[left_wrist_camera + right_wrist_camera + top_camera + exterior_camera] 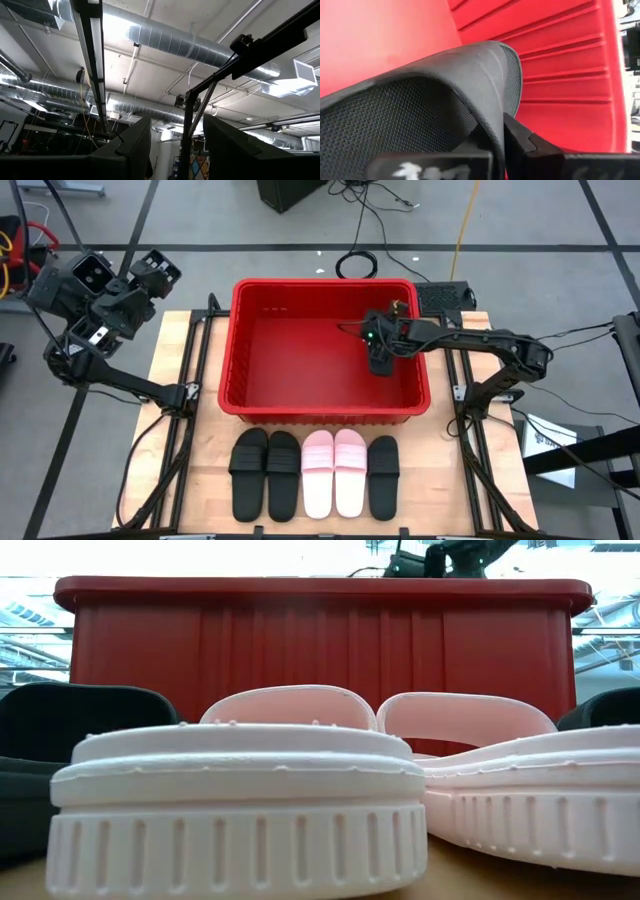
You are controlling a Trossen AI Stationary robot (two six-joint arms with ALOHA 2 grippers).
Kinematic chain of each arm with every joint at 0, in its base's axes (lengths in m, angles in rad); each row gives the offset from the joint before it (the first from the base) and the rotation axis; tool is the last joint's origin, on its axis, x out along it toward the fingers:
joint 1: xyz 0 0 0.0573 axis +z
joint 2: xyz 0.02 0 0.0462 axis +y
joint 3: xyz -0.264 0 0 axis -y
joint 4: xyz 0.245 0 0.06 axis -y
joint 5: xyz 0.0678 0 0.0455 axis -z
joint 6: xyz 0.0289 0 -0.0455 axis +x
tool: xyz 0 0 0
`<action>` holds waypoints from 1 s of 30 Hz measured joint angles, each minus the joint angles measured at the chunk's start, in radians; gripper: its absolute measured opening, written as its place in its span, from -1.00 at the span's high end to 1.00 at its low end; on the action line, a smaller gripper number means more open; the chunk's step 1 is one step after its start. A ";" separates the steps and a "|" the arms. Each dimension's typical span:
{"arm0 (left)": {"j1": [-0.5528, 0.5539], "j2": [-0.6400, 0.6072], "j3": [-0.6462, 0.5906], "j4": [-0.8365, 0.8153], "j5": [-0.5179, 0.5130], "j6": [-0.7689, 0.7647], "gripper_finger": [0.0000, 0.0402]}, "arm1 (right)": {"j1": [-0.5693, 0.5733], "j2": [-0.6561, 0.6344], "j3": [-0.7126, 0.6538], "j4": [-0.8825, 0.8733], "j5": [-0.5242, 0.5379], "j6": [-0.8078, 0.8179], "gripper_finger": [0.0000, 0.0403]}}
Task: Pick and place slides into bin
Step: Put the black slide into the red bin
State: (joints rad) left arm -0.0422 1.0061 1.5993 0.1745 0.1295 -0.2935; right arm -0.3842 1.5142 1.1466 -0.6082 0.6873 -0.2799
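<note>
Mesh-lined black slide (420, 100) (curved strap) in right tool (380, 358); ribbed red bin (240, 330)

the bin (325, 405) looks like glossy ribbed red plastic, the pale pink slides (334, 472) matt rubbery foam, the worktop (440, 480) light wood

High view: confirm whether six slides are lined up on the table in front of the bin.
No: only five slides lie in the row before the bin, three black and two pink.

four black slides (249, 473), two pink slides (318, 472), one bin (325, 413)
</note>
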 joint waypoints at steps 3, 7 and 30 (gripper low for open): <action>0.000 0.000 0.000 0.000 -0.020 0.019 0.07 | -0.024 0.000 -0.054 0.060 -0.039 -0.037 0.98; 0.000 0.001 0.000 0.000 -0.051 0.035 0.07 | -0.064 0.000 -0.113 0.137 -0.060 -0.104 0.98; 0.000 0.021 0.000 0.001 -0.052 0.052 0.07 | -0.199 0.015 -0.216 0.359 -0.192 -0.236 0.95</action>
State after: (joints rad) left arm -0.0423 1.0276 1.5993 0.1759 0.0772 -0.2417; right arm -0.5835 1.5287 0.9306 -0.2490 0.4950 -0.5159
